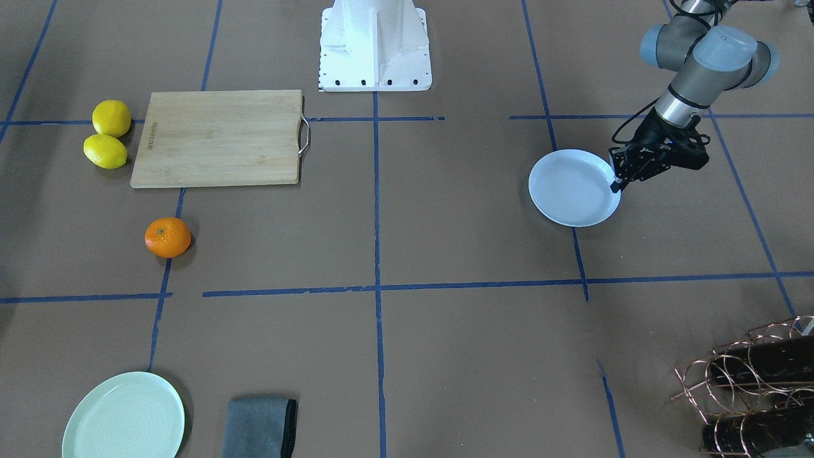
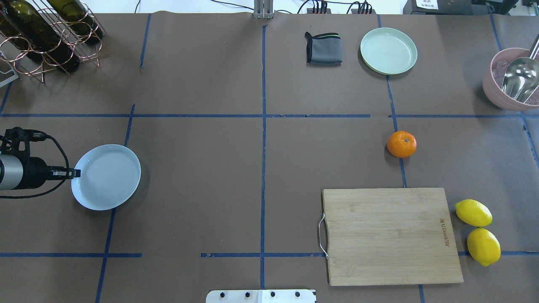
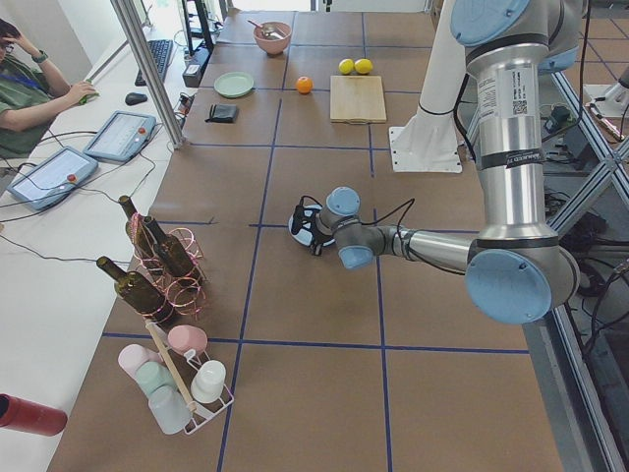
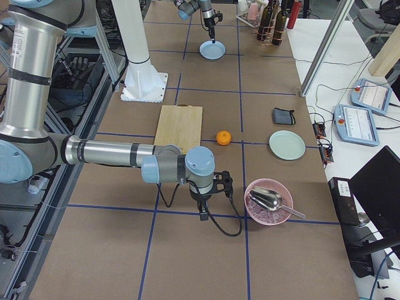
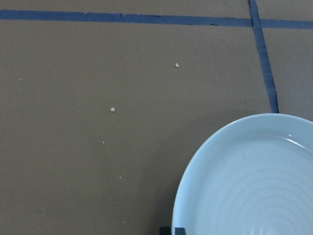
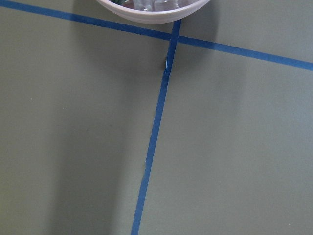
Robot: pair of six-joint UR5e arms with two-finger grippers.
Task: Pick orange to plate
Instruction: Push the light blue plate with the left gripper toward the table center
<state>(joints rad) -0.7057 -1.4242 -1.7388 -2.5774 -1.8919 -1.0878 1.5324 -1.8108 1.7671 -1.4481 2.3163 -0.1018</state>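
Note:
The orange lies alone on the brown table, beyond the cutting board and on my right side. On my left side sits the white, faintly bluish plate. My left gripper is at its outer rim, fingers drawn together on the edge. My right gripper shows only in the exterior right view, pointing down near a pink bowl; I cannot tell whether it is open or shut. It is well away from the orange.
A wooden cutting board lies near the robot, with two yellow lemons beside it. A mint-green plate and a grey cloth lie far across. The pink bowl holds a metal scoop. A copper wine rack stands far left.

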